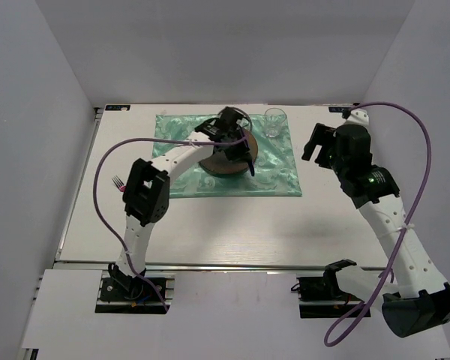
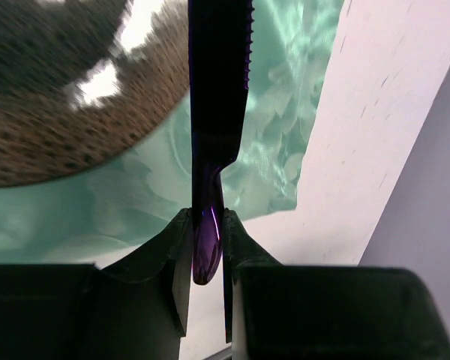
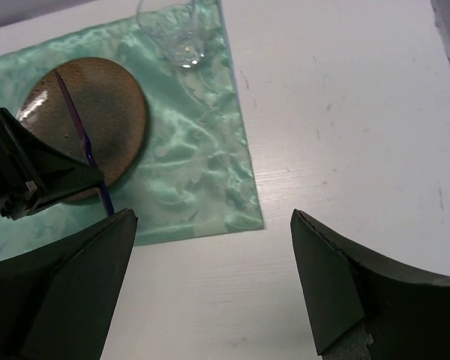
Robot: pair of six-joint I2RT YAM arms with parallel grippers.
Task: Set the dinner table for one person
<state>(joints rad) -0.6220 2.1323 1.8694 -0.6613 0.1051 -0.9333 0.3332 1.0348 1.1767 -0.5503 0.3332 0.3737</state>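
Spanning the top view, the flat white worktop (image 1: 232, 225) carries a glossy, rippled green cloth (image 1: 277, 172) at 12 o'clock. A round, speckled brown plate (image 3: 97, 112) lies on the cloth, with a clear glass (image 1: 275, 122) at its 1 o'clock. The left gripper (image 2: 208, 225) jaws pinch the smooth handle of a purple serrated knife (image 2: 217, 97) at the plate's 3 o'clock edge, probably for laying beside it. The right gripper (image 3: 210, 277) jaws stand spread and empty over bare worktop at the cloth's 3 o'clock.
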